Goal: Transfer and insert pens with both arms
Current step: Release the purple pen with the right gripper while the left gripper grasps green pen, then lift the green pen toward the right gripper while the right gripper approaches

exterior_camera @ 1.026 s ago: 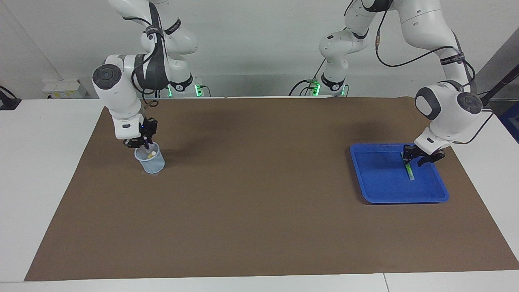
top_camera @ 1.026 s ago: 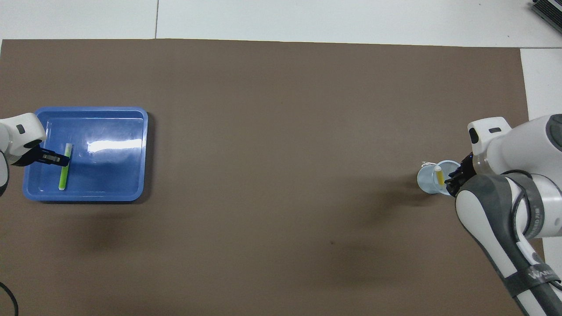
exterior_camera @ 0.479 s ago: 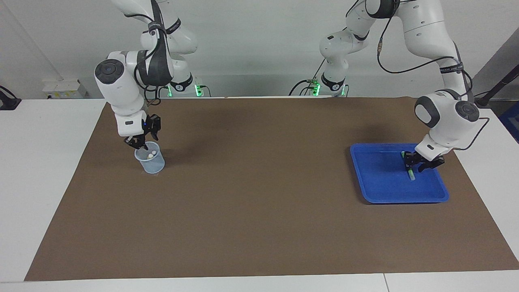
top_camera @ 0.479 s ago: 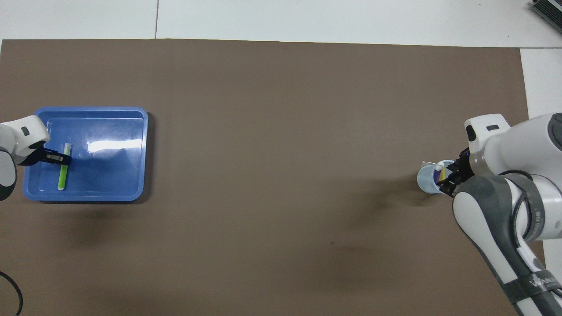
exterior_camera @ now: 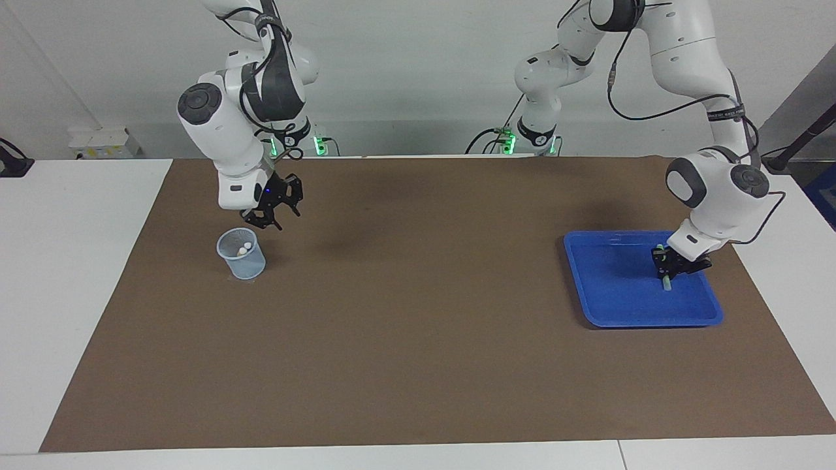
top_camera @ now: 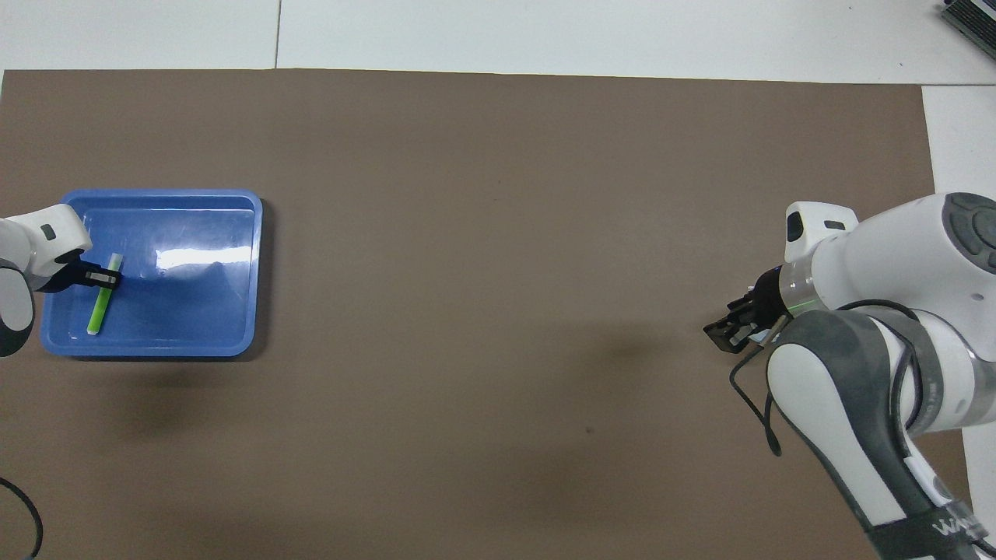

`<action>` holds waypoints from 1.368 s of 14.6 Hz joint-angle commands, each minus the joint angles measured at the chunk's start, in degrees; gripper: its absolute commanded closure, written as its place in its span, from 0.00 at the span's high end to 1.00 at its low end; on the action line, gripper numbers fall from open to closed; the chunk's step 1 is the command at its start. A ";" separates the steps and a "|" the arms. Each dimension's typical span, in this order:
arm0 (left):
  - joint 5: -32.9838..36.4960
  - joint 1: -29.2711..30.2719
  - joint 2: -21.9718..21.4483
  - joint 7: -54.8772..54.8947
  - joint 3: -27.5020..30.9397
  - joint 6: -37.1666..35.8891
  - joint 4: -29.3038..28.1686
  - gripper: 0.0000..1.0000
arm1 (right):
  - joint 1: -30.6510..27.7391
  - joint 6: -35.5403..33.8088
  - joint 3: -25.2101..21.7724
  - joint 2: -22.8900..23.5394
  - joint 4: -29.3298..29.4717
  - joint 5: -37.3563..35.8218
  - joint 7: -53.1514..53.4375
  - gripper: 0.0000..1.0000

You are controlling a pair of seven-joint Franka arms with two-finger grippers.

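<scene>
Brown mat (exterior_camera: pixel 418 326) covers most of the white table (exterior_camera: pixel 65 274), and the two big white arms come in over it from the robots' end. Right arm (exterior_camera: pixel 228 124) is up in the air at its own end of the table, elbow bent, wrist tipped down; left arm (exterior_camera: pixel 712 183) curls down into the blue tray (exterior_camera: pixel 614 313) at the left arm's end, well apart from everything at the right arm's end. Inside that tray lies the green pen (top_camera: pixel 101 299), slightly tilted, its pale tip pointing toward the robots, and the left gripper (exterior_camera: pixel 667 264) is down on it with its fingers closed around the pen's upper part, pen low in the tray. Over at the right arm's end stands the small clear cup (exterior_camera: pixel 241 254), upright on the mat, and two pale pen ends (exterior_camera: pixel 243 249) poke up inside it; the colours of those two pens cannot be made out from here. Right gripper (exterior_camera: pixel 277 212) hangs above the mat just beside the cup, toward the middle of the table, clear of the rim and carrying nothing, its fingers parted. From overhead that gripper covers the cup completely.
</scene>
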 commanded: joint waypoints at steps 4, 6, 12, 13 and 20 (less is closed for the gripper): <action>0.81 0.10 0.36 -4.21 -0.26 -4.73 1.19 0.00 | 1.84 -1.73 0.33 -0.96 0.03 7.73 11.76 0.54; 0.73 -1.56 0.36 -12.89 -0.52 -10.79 4.27 0.00 | 2.98 -1.64 0.33 -0.96 0.03 10.28 16.77 0.56; -12.43 -4.82 -4.99 -36.89 -0.87 -21.79 7.01 0.00 | 7.46 -0.41 0.33 -1.05 0.03 17.49 31.96 0.59; -14.63 -5.43 -6.74 -41.37 -0.96 -23.63 7.01 0.00 | 8.43 0.81 0.33 -1.05 0.03 17.94 34.43 0.60; -27.04 -10.26 -16.85 -71.69 -1.05 -30.15 6.57 0.00 | 16.33 10.82 0.33 -0.79 -0.23 25.41 50.86 0.61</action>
